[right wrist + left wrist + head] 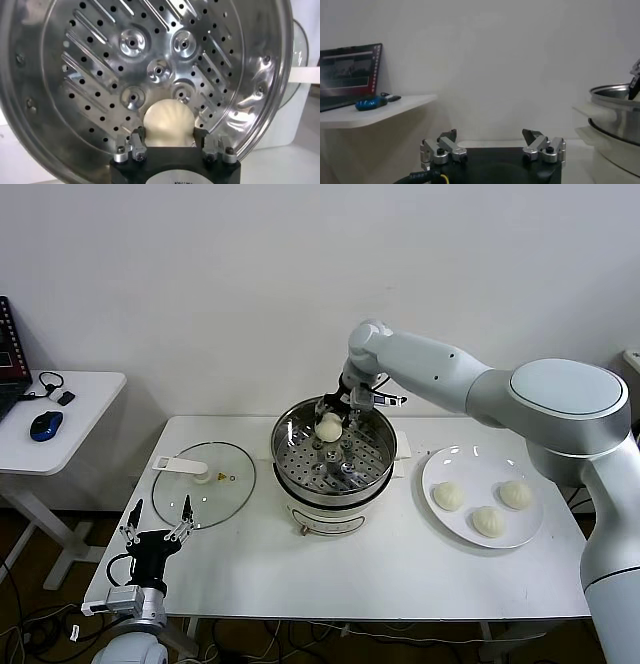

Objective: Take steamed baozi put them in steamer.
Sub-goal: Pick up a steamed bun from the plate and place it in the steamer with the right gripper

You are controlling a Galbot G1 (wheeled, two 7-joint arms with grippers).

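My right gripper reaches into the steamer, a shiny steel pot on a white base. It is shut on one cream-white baozi, held just above the perforated tray. In the right wrist view the baozi sits between the two fingers of the right gripper, with the holed tray of the steamer close behind it. Three more baozi lie on the white plate to the right of the steamer. My left gripper is parked open at the table's front left corner.
A glass lid with a white handle lies flat to the left of the steamer. A small side table with a blue mouse and a laptop stands at the far left. The steamer's wall shows at the edge of the left wrist view.
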